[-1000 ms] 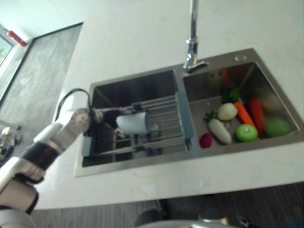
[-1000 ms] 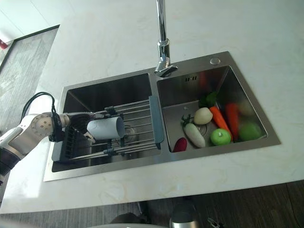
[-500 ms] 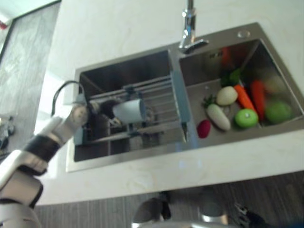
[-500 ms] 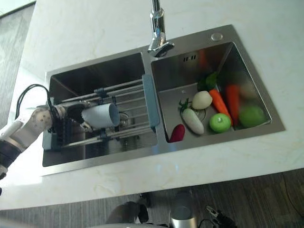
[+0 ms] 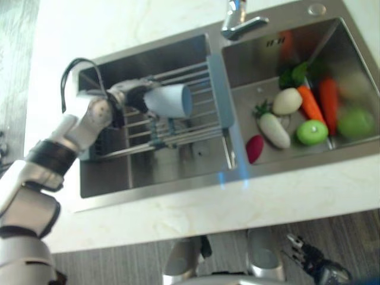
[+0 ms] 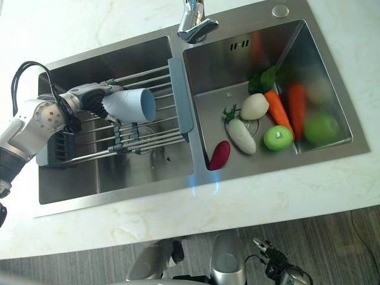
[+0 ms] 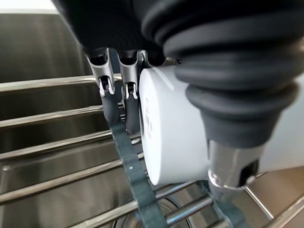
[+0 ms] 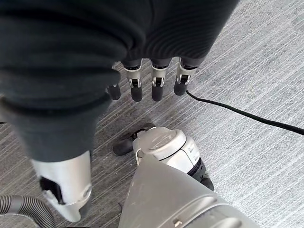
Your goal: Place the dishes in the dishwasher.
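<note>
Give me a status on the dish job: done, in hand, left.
Done: nothing is placed yet, and I can't see a dishwasher. In hand: the left hand is closing around the white cup above the drying rack in the left sink basin. The right hand hangs open over the floor. Left: carrying the cup to the dishwasher.

Bright, even daylight across the pale marbled stone countertop (image 6: 255,196). Soft sheen on the brushed steel double sink (image 6: 332,95), darker shade in its left basin. Slight motion blur over the orange carrots (image 5: 320,104) and the green fruit. Very close, out of focus: the dark ribbed cover of the left hand (image 7: 223,61).
</note>
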Motion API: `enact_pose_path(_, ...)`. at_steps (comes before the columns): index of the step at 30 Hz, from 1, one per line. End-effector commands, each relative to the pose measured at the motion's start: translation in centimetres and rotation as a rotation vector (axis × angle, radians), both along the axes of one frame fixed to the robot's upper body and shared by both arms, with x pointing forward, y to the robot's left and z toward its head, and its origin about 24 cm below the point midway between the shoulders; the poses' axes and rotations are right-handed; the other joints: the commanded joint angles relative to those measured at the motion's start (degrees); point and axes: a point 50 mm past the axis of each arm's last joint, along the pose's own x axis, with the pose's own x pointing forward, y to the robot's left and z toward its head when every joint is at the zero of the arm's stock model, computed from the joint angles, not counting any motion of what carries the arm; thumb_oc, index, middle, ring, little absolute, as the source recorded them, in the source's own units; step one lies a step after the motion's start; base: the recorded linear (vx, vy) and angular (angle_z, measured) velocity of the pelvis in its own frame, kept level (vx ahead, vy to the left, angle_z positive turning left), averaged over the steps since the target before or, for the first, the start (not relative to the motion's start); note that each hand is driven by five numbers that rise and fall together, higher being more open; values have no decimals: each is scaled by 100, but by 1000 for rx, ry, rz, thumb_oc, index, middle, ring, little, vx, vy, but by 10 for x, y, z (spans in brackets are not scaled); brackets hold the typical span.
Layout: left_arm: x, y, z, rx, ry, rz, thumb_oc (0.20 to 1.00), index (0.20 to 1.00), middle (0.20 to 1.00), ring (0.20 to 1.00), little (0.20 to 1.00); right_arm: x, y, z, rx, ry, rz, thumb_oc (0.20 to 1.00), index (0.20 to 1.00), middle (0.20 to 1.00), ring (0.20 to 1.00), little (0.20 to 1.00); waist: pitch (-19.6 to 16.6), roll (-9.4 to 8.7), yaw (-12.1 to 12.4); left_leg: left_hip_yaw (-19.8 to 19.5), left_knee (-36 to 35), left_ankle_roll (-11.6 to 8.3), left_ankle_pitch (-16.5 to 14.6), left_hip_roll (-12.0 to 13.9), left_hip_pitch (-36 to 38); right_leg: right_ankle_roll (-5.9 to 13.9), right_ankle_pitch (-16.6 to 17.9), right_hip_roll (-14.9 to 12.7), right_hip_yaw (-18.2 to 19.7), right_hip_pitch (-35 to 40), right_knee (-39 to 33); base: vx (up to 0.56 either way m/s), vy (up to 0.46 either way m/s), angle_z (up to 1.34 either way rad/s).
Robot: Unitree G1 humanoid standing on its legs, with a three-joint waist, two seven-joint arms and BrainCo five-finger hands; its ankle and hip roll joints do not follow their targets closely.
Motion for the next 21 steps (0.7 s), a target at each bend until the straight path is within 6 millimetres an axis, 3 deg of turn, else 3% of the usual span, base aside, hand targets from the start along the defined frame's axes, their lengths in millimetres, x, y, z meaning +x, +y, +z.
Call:
enact_pose_path(1, -2, 18, -71, 122, 273, 103, 200, 200, 200, 200, 200, 8, -5, 5, -20, -16, 12, 1000, 1000, 1000, 1000, 1000, -29, -103, -270, -685, 51, -65, -426, 250, 70, 397, -30, -452, -196, -30, 123, -19, 38, -1)
enact_pose_path(10, -7, 16, -49, 74, 132, 53, 200, 200, 200, 200, 200, -1, -8, 2, -26, 4, -5, 1000, 1000, 1000, 1000, 1000, -238, -12, -191, -677, 51, -71, -499, 206, 170, 397, -62, -491, -366, 79, 97, 0, 0, 0)
enact_pose_path(17, -8, 23, -9, 29, -136, 55, 200, 200, 200, 200, 200, -12, -1, -4, -14, 24, -21, 1000, 1000, 1000, 1000, 1000, -530, -79, -111, -684, 51, -101, -539, 255, 330, 370, -114, -466, -515, 241, 105, -4, -28, 6)
enact_pose_path(21, -16, 21, 10, 125, -281, 28, 200, 200, 200, 200, 200, -20, 5, -9, 1, 49, -35, 1000, 1000, 1000, 1000, 1000, -744, -114, -10, -670, 51, -124, -558, 292, 444, 373, -152, -483, -661, 404, 102, 4, -41, 12)
